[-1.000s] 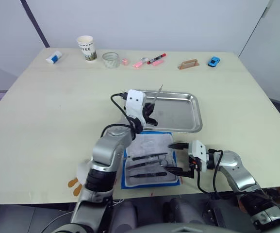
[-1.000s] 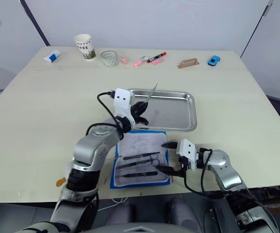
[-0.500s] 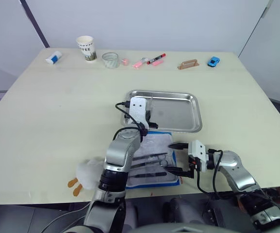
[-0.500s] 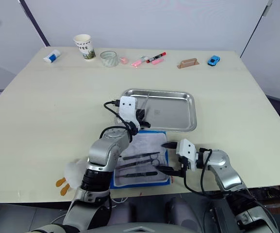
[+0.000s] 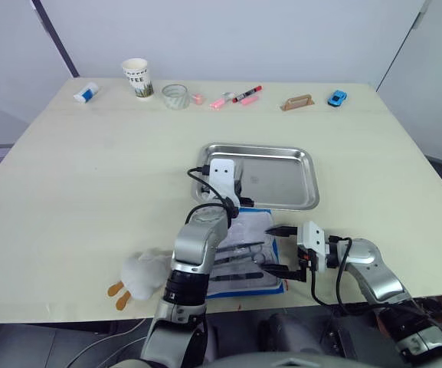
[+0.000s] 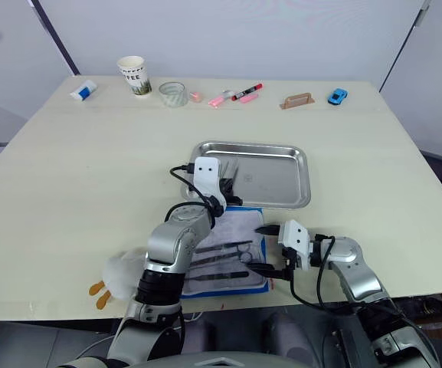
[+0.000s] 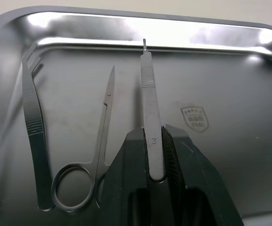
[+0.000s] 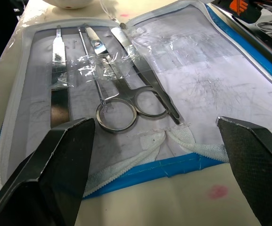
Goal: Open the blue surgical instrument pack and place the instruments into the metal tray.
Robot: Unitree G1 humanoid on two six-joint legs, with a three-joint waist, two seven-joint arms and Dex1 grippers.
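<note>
**Third tool going into the tray**

I am holding a flat scalpel handle (image 7: 150, 113) pinched between my left gripper's (image 7: 153, 141) closed fingers, low over the metal tray (image 5: 301, 180). Two tools are already lying in the tray: a pair of scissors (image 7: 91, 160) and bent tweezers (image 7: 34, 141), side by side. So I am judging the job roughly half done.

The blue pack (image 8: 211, 80) is lying unzipped and spread flat at the near table edge, just in front of the tray. Scissors (image 8: 126, 101) and a few flat tools (image 8: 60, 75) are waiting there under clear tape.

My right gripper (image 8: 157, 141) is hovering wide open and empty at the pack's edge.
</note>
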